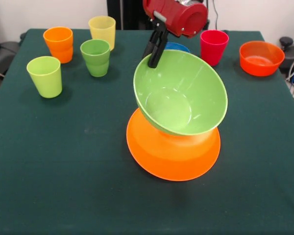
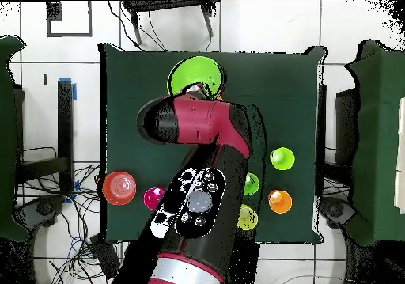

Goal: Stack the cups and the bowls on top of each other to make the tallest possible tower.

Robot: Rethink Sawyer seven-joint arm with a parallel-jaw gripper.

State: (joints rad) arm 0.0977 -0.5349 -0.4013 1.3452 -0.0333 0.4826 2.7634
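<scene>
**Ana:** Dark green cloth covers the bench (image 1: 63, 166), with a pale wall behind it and cables trailing off the side. What sits in the middle?

**Ben:** From the front, the large orange bowl (image 1: 172, 155) lies upside down on the cloth. The large light green bowl (image 1: 180, 93) is above it, tipped steeply so its opening faces the camera, its underside touching the orange bowl's raised base.

**Ana:** And the gripper (image 1: 156, 49)?

**Ben:** It comes down from the red arm (image 1: 179, 17) at the top. Its black fingers (image 1: 154, 58) are clamped on the green bowl's far rim, one either side of the wall.

**Ana:** Anything behind the green bowl?

**Ben:** A sliver of the small blue bowl (image 1: 179, 47) shows just past its rim. To the right of that stands the red-pink cup (image 1: 213, 46), and further right the small red-orange bowl (image 1: 261, 58), both upright.

**Ana:** The other cups?

**Ben:** Well to the left of the green bowl, all upright and apart: the green cup (image 1: 96, 57) nearest, the pale yellow cup (image 1: 102, 30) behind it, the orange cup (image 1: 59, 44) left of that, and the lime green cup (image 1: 45, 76) furthest left.

**Ana:** Overhead?

**Ben:** The arm hides most of the middle; the green bowl (image 2: 194, 77) shows beyond it.
</scene>
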